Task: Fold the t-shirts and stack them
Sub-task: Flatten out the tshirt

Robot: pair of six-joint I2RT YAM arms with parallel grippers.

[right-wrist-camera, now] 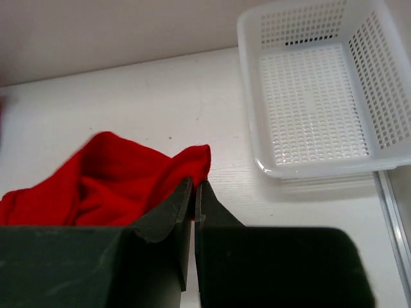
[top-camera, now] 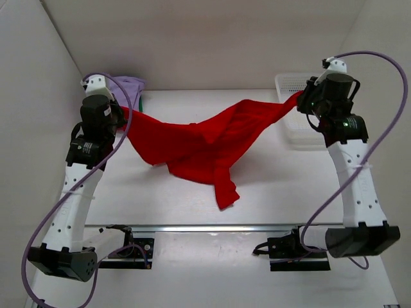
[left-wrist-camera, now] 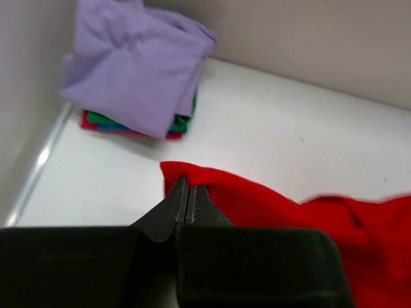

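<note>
- Table (top-camera: 270, 205): white surface, both arm bases at its near edge.
- Red t-shirt (top-camera: 199, 144): unfolded and stretched across the far half of the surface, from near the far-left corner to near the far-right corner. It is pinched at each end and sags in the middle, with a tail hanging toward the centre. We cannot tell how much of it rests on the surface. We judge that no fold has been made in it yet.
- Basket (right-wrist-camera: 308, 168): white mesh, at the far-right corner, nothing in it.
- Folded stack (left-wrist-camera: 138, 70): at the far-left corner, lavender on top with green and red beneath. We judge these shirts finished; the red one is left to fold and place on top.
- Left gripper (left-wrist-camera: 187, 186): arm reaches up the left edge, jaws clamped on a red hem just short of the stack.
- Right gripper (right-wrist-camera: 196, 186): arm mirrors it along the right edge, jaws pinching the opposite hem beside the basket.
</note>
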